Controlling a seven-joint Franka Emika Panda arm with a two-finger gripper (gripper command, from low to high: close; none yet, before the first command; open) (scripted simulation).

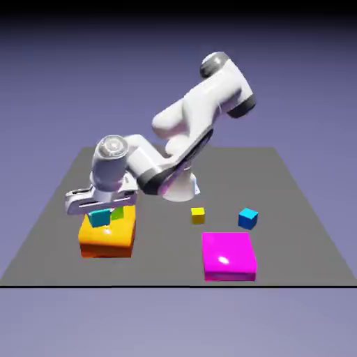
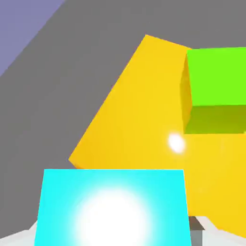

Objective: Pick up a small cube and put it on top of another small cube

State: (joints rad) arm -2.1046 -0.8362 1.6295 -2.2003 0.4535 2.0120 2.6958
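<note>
My gripper [image 1: 100,213] is shut on the small teal cube [image 1: 99,219], low over the flat orange block [image 1: 107,238] at the exterior view's left. The lime-green cube [image 1: 118,213] stands on that block, close beside the teal one on its right. In the hand view the teal cube [image 2: 113,206] fills the bottom between my grey fingertips [image 2: 211,229]. The lime-green cube [image 2: 216,89] sits up and to the right of it on the orange block [image 2: 139,120]. I cannot tell whether the teal cube touches the orange block.
A small yellow cube [image 1: 198,215] and a small blue cube [image 1: 247,218] lie on the grey table [image 1: 293,209] right of the arm. A flat magenta block [image 1: 228,255] sits near the table's front edge.
</note>
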